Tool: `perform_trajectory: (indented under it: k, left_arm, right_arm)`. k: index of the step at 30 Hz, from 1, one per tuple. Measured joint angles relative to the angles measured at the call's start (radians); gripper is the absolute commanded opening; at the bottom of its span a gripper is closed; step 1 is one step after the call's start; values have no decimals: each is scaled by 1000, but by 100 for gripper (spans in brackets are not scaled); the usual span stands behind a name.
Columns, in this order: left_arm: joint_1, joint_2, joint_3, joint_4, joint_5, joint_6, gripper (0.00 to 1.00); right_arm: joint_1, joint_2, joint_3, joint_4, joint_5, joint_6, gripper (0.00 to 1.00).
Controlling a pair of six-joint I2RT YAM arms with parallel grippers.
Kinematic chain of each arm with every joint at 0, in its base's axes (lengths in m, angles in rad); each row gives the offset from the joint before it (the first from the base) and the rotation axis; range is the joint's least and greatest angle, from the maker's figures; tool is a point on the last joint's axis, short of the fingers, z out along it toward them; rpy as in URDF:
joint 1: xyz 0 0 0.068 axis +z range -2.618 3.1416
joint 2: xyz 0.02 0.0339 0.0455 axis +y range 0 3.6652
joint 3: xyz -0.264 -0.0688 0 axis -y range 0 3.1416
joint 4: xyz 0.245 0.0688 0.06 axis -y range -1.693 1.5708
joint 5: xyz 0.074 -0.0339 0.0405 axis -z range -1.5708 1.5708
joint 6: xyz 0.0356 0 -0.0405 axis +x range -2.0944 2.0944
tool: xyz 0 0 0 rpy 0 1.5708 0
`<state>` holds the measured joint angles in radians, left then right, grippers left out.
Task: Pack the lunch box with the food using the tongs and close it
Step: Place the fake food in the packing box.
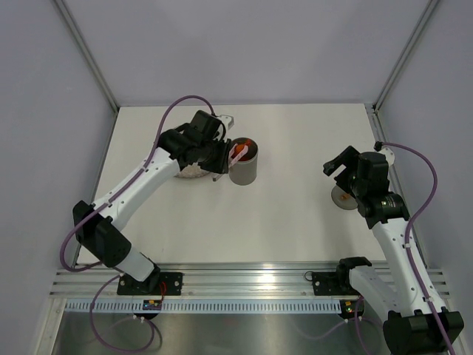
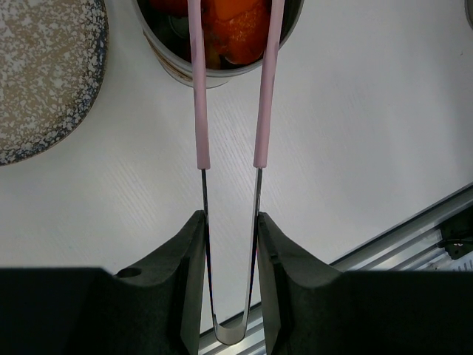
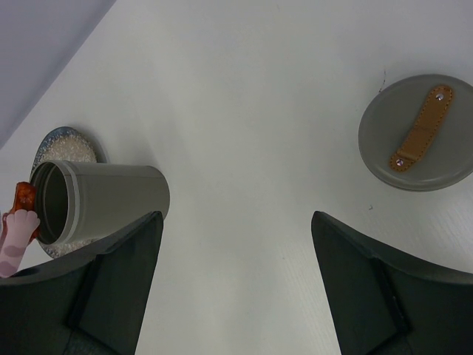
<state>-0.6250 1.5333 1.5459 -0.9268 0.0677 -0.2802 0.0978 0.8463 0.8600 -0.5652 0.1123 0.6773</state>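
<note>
The grey lunch box [image 1: 242, 170] stands upright just right of the plate, also in the left wrist view [image 2: 177, 65] and the right wrist view [image 3: 111, 196]. My left gripper [image 2: 230, 222] [image 1: 220, 159] is shut on the pink tongs [image 2: 199, 111] near their joined end. Their arms reach over the box's mouth. Orange and red food [image 2: 236, 22] shows between the arms inside the box, and an orange piece [image 3: 24, 196] sits at the tongs' tip [image 3: 13, 240]. My right gripper [image 3: 235, 222] [image 1: 341, 171] hangs open over the table's right side, holding nothing.
The speckled plate [image 2: 44, 74] [image 1: 189, 174] lies left of the lunch box, under my left wrist. A flat grey lid [image 3: 417, 133] [image 1: 342, 198] with a brown strap lies on the table below my right gripper. The aluminium rail [image 2: 414, 240] runs along the near edge.
</note>
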Motion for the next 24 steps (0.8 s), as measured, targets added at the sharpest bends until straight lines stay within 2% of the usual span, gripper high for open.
perform_trajectory:
  k: [6, 17, 24]
  left_arm:
    - [0, 27, 0, 1, 0, -2, 31]
    - [0, 34, 4, 6, 1, -8, 43]
    - [0, 34, 4, 9, 2, -8, 44]
  right_arm:
    - [0, 0, 0, 0, 0, 0, 90]
    - [0, 0, 0, 0, 0, 0, 90]
    - [0, 0, 0, 0, 0, 0, 90]
